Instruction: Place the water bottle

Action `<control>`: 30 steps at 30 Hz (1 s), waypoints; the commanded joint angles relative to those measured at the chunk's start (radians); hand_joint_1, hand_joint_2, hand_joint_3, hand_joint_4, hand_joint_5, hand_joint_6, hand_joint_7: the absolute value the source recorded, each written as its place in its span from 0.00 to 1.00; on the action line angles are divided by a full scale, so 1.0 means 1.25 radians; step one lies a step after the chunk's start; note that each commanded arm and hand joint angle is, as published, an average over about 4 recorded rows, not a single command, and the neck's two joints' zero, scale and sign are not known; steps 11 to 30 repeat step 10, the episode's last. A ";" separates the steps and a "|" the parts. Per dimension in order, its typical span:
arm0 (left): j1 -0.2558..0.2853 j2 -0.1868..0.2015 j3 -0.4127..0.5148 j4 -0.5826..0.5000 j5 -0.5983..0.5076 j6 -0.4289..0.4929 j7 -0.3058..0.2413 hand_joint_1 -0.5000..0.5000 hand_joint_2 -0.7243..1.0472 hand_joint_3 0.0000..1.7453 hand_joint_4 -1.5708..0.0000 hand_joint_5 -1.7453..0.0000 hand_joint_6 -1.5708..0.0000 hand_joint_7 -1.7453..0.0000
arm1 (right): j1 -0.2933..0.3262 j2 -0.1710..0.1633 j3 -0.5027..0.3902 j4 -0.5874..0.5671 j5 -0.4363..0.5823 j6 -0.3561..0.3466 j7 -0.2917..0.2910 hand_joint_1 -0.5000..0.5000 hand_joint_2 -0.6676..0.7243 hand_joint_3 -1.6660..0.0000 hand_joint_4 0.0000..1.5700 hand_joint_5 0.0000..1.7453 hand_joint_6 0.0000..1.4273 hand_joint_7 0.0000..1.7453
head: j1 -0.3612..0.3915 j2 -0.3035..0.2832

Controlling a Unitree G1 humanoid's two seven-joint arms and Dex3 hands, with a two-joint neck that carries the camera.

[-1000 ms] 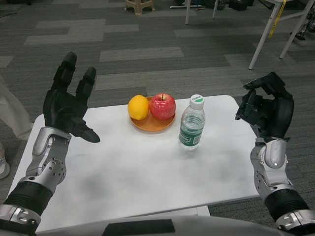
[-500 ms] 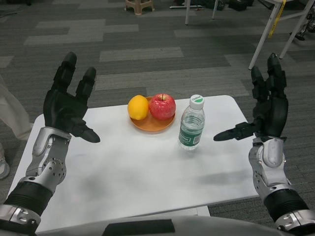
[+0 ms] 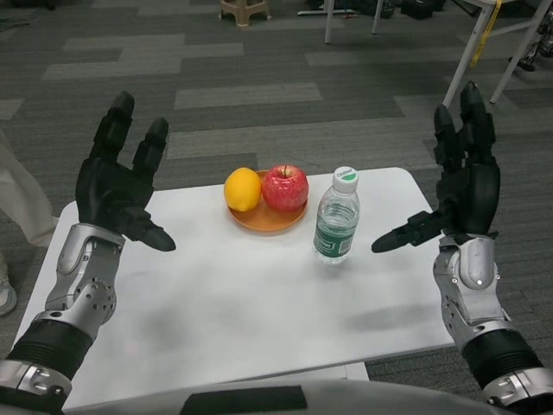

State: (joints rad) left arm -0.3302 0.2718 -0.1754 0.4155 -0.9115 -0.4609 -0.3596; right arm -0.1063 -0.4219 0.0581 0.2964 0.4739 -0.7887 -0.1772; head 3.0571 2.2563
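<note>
Table (image 3: 259,294): white. Plate (image 3: 265,220): orange-brown. Apple (image 3: 285,187): red, paler yellowish flecks near the top. Orange (image 3: 243,188): yellow-orange. Bottle (image 3: 336,219): clear, green label, white cap with green centre. Left hand (image 3: 117,181) and right hand (image 3: 462,190): black; forearms silver with black cuffs. Carpet (image 3: 259,95): dark grey with lighter grey rectangular patches.
</note>
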 commanded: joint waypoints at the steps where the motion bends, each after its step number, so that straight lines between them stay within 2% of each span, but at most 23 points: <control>1: 0.000 -0.003 0.009 -0.009 0.004 -0.001 0.002 0.00 0.25 0.05 1.00 0.88 1.00 1.00 | -0.007 -0.012 0.006 -0.028 0.004 0.017 0.017 0.00 0.91 0.95 0.00 0.00 0.00 0.00 | 0.001 0.002; 10: -0.002 -0.001 0.010 -0.011 0.004 -0.001 0.002 0.00 0.25 0.05 1.00 0.88 1.00 1.00 | -0.015 -0.017 0.015 -0.045 0.004 0.032 0.042 0.00 0.91 0.95 0.00 0.00 0.00 0.00 | 0.006 0.009; 30: -0.002 -0.001 0.010 -0.011 0.004 -0.001 0.002 0.00 0.25 0.05 1.00 0.88 1.00 1.00 | -0.015 -0.017 0.015 -0.045 0.004 0.032 0.042 0.00 0.91 0.95 0.00 0.00 0.00 0.00 | 0.006 0.009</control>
